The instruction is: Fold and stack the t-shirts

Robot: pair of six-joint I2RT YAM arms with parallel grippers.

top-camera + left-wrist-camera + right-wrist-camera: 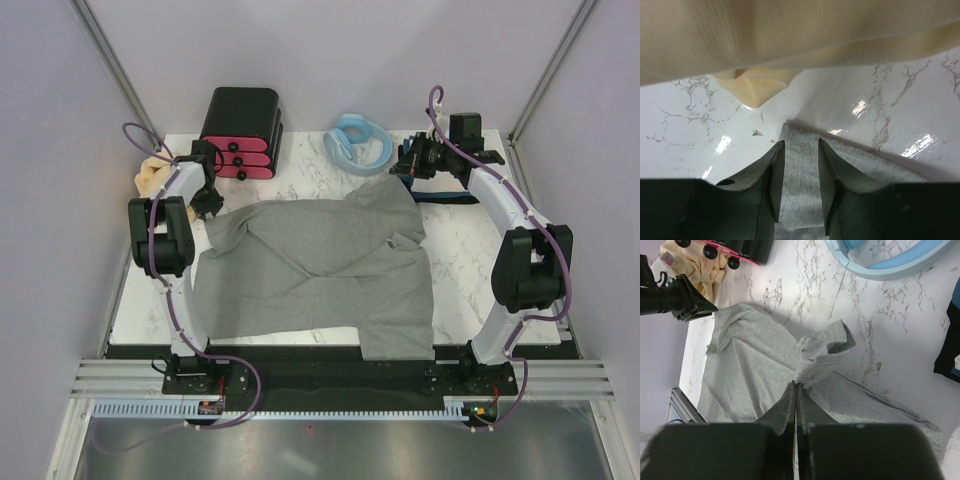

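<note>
The desk point(460, 265) is being covered across most of its middle by the grey shirt point(320, 275), which is lying open and rumpled, its near right part hanging over the near edge. Its longer run is being read as slanting from the far left corner to that near right overhang, though the creases are making this uncertain. The whole body of the shirt is lying to the near side of both tools, so any fold is being judged to call for a pull from the far edge toward the arm bases.

The far right corner is being pinched by the right tool point(796, 390): its jaws are being seen pressed together, with a peak of cloth gathered at their tips. The far left corner is being straddled by the left tool point(800, 150), whose jaws are standing partly apart with a flat strip of cloth between them. No pinch is being shown there, and contact cannot be told. Each arm is the nearer one to its own corner, and the left corner is being judged the one that needs gripping before both can be drawn together.

The tan shirt point(790, 35) is lying just beyond the left tool, at the far left edge, well apart from the right tool.
</note>
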